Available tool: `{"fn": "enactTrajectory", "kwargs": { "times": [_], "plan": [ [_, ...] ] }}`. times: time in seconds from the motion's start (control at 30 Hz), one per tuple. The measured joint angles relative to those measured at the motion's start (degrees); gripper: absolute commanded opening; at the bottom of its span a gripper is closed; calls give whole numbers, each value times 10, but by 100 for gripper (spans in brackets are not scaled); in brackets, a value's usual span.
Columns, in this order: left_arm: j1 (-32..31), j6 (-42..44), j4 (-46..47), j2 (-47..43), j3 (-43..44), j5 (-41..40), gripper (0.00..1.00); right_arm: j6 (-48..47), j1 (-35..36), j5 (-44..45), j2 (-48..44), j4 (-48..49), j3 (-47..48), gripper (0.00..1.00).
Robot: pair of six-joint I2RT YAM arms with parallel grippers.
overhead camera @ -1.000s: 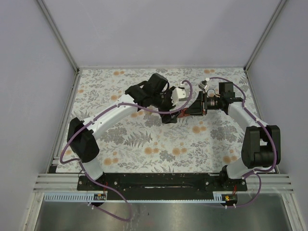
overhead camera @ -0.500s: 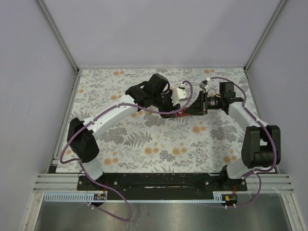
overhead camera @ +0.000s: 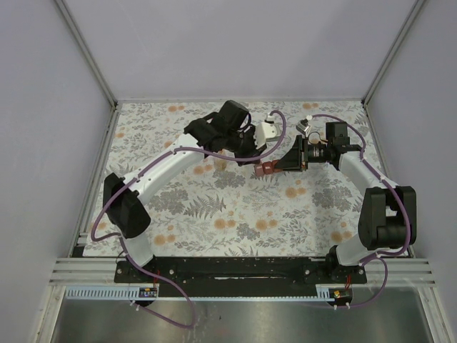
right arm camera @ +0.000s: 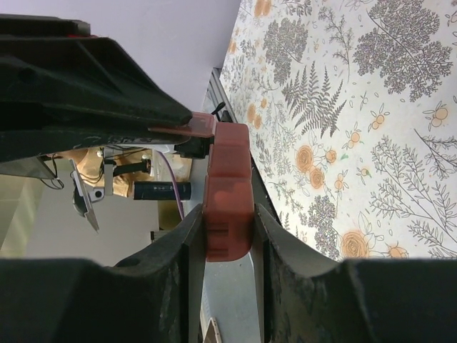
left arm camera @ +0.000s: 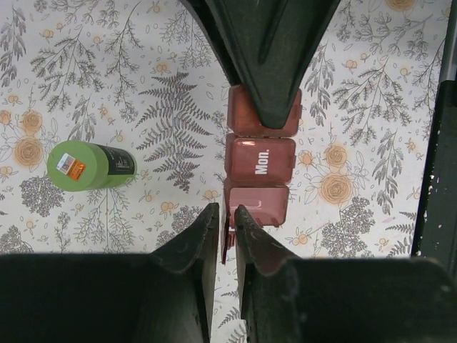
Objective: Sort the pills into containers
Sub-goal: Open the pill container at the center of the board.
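Observation:
The dark-red pill box (left arm camera: 258, 153) hangs above the cloth, and my right gripper (right arm camera: 227, 209) is shut on its end (right arm camera: 228, 164). One compartment lid reads "Mon.". The nearest compartment stands open, and its thin hinged lid (left arm camera: 227, 239) stands edge-on between the fingers of my left gripper (left arm camera: 226, 214). From above, the box (overhead camera: 265, 168) shows between the left gripper (overhead camera: 255, 158) and the right gripper (overhead camera: 287, 161). A bright green bottle (left arm camera: 89, 166) stands upright on the cloth, left of the box. No pills show in any view.
A flower-printed cloth (overhead camera: 214, 207) covers the table. Grey walls and metal rails (overhead camera: 93, 78) enclose it on three sides. Both arms meet over the far middle of the cloth.
My left gripper has gone from wide open to nearly shut around the pill box lid, and its wrist has drawn slightly back. The right gripper has kept its hold without moving.

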Motion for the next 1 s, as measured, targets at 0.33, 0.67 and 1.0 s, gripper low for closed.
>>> {"fn": "enactTrajectory", "kwargs": {
  "times": [0.33, 0.67, 1.0],
  "plan": [
    [14, 0, -10, 26, 2, 10, 24, -7, 0, -11, 0, -2, 0, 0],
    [34, 4, -41, 34, 29, 56, 43, -46, 0, -20, 0, -42, 2, 0],
    [46, -2, -47, 39, 38, 73, 45, -65, 0, -26, 0, -63, 9, 0]
  ]
}}
